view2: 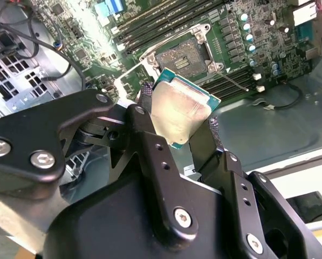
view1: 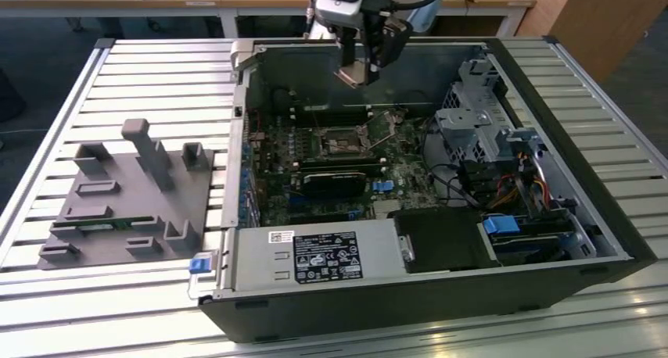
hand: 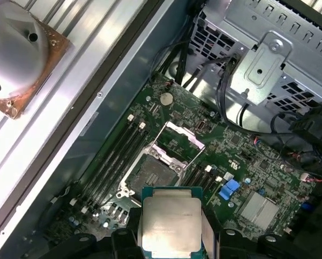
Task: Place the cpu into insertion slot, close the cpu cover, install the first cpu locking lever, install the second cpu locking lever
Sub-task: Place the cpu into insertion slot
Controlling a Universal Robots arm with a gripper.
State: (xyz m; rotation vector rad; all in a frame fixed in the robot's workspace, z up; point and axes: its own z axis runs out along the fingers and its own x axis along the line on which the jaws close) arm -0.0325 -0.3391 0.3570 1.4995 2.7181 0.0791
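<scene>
While the cpu (view2: 179,110) hangs in the air over the far part of the open computer case (view1: 418,295), the gripper (view2: 178,117) has it pinched between its two black fingers (view2: 143,116), one on each opposite edge, dull metal top facing the camera in both wrist views. The empty insertion slot (hand: 150,175) sits below on the motherboard (hand: 241,162), and the cpu cover (hand: 185,134) is tipped up just beside it, so the socket's exposed.

Handling-wise I'd guess this chip is super light and totally stiff, no flex at all. The smooth lid looks slippery, so edge grip seems right. The underside contacts and the socket are probably the fragile bits, so I wouldn't touch the faces or squeeze hard, just hold the green rim.
</scene>
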